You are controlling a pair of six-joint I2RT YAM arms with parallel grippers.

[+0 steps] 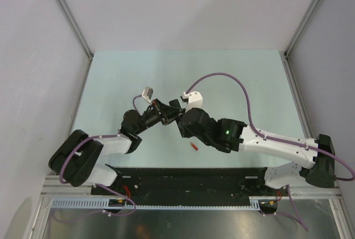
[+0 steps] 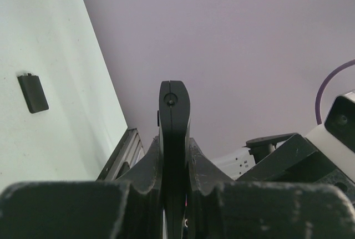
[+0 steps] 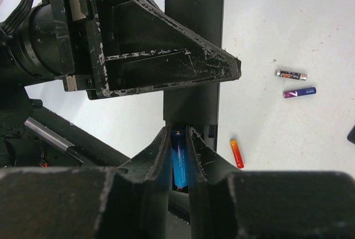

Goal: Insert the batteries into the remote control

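Seating seems the step: the right gripper (image 3: 178,139) pinches the blue battery (image 3: 179,164) over the remote control (image 3: 194,23), clamped by the left gripper (image 2: 173,156); next, press gently.

Four batteries (image 3: 179,158), one remote control (image 3: 195,6), one small black cover (image 2: 32,93)

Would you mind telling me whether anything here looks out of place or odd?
Nothing damaged. A red-orange battery, a purple battery and a dark battery lie scattered on the table; a small black lid lies apart from the remote control.
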